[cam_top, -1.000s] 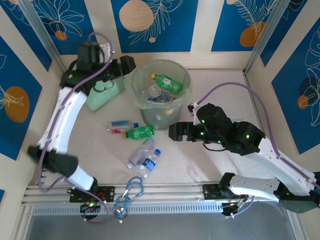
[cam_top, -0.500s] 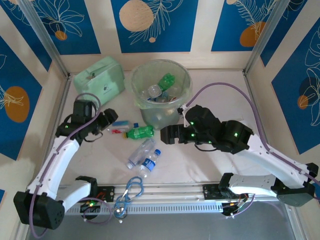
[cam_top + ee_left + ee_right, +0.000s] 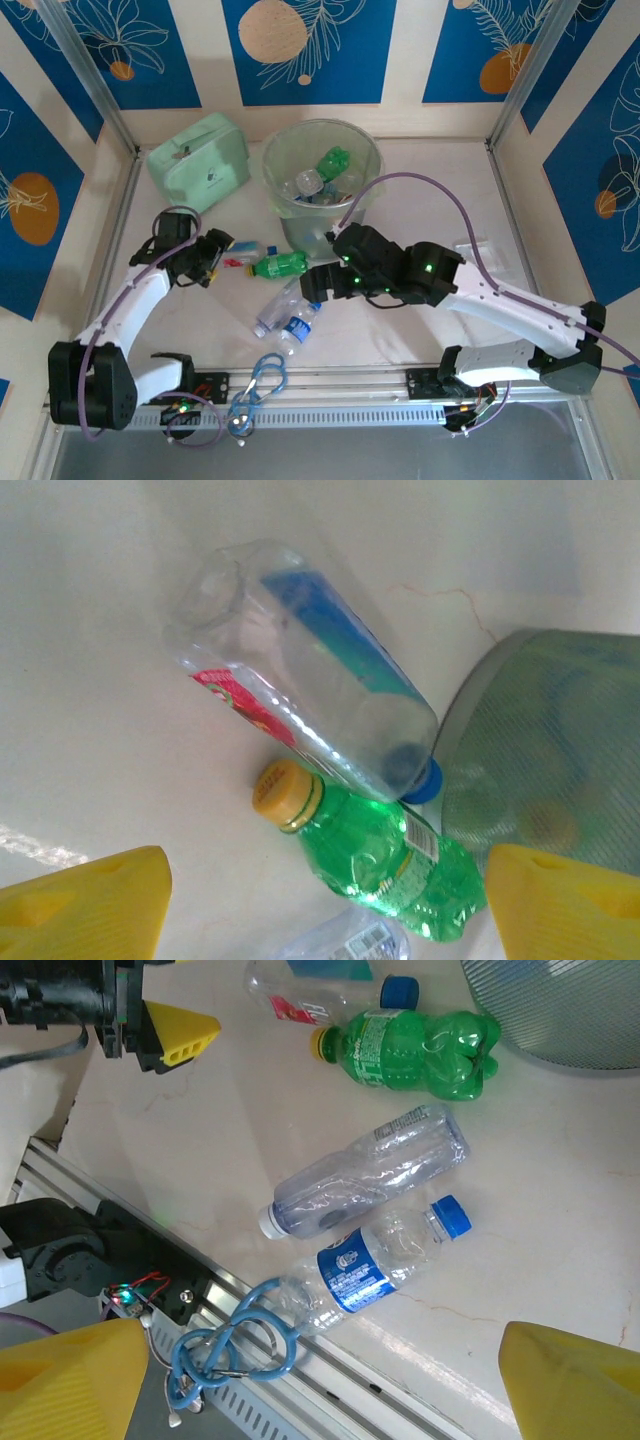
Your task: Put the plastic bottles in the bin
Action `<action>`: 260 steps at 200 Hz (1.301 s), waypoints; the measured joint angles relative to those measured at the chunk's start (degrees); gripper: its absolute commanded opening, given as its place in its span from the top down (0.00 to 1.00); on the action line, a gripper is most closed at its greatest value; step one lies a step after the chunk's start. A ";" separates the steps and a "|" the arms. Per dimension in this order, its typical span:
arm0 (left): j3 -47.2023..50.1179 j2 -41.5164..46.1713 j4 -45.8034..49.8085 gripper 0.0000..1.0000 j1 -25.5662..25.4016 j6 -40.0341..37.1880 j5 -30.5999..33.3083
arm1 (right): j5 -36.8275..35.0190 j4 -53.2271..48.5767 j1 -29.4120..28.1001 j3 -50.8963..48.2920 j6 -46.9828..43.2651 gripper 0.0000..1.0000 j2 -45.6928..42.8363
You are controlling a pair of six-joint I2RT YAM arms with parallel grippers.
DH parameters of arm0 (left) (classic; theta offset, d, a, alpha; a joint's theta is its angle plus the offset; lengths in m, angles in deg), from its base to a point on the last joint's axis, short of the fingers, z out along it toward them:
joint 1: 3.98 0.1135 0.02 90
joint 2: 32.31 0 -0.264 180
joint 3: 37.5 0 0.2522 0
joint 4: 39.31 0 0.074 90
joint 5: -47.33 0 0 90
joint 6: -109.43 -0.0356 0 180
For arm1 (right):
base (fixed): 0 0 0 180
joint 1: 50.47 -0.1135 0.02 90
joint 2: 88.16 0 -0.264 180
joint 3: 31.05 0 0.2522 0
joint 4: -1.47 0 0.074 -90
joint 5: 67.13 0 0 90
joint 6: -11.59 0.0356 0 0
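The pale-green bin (image 3: pixel 310 232) stands at the back middle with several bottles inside, one of them green (image 3: pixel 333 163). Four bottles lie on the table in front of it: a green yellow-capped bottle (image 3: pixel 278 265) (image 3: pixel 385 850) (image 3: pixel 415 1050), a clear bottle with a blue and red label (image 3: pixel 243 251) (image 3: pixel 300 675), a clear white-capped bottle (image 3: pixel 279 306) (image 3: pixel 370 1170) and a blue-labelled bottle (image 3: pixel 300 322) (image 3: pixel 375 1260). My left gripper (image 3: pixel 222 258) (image 3: pixel 325 910) is open, low, just left of the green bottle's cap. My right gripper (image 3: pixel 308 287) (image 3: pixel 320 1385) is open above the two clear bottles.
A mint-green zip case (image 3: pixel 200 160) sits at the back left. A blue stethoscope (image 3: pixel 262 385) (image 3: pixel 230 1350) lies on the front rail, touching the blue-labelled bottle's base. The bin's wall (image 3: pixel 545 750) is close beyond the green bottle.
My left arm swung from the back by the zip case down to the table beside the bottles. My right gripper moved left over the clear bottles. The green bottle in the bin settled.
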State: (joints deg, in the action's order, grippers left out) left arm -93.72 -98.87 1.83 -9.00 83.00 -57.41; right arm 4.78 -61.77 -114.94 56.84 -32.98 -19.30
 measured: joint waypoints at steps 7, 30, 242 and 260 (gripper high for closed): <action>-0.33 -1.05 0.11 0.18 0.00 0.85 0.42 | 0.00 0.13 -0.26 0.00 0.02 0.09 0.59; -2.25 -4.66 0.59 0.17 0.02 3.34 2.32 | -0.20 0.42 -1.07 0.00 0.00 0.09 2.21; -22.80 -35.89 3.54 0.20 -4.79 4.55 13.53 | -1.11 2.34 -1.95 0.00 0.02 0.09 4.52; -22.91 -37.24 3.82 0.24 -4.96 3.06 13.86 | -1.25 2.36 -1.95 0.00 0.02 0.09 4.52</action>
State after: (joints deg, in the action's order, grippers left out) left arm -116.63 -136.12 5.65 -13.96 86.06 -43.55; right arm 3.54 -59.41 -116.89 56.84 -32.96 -14.78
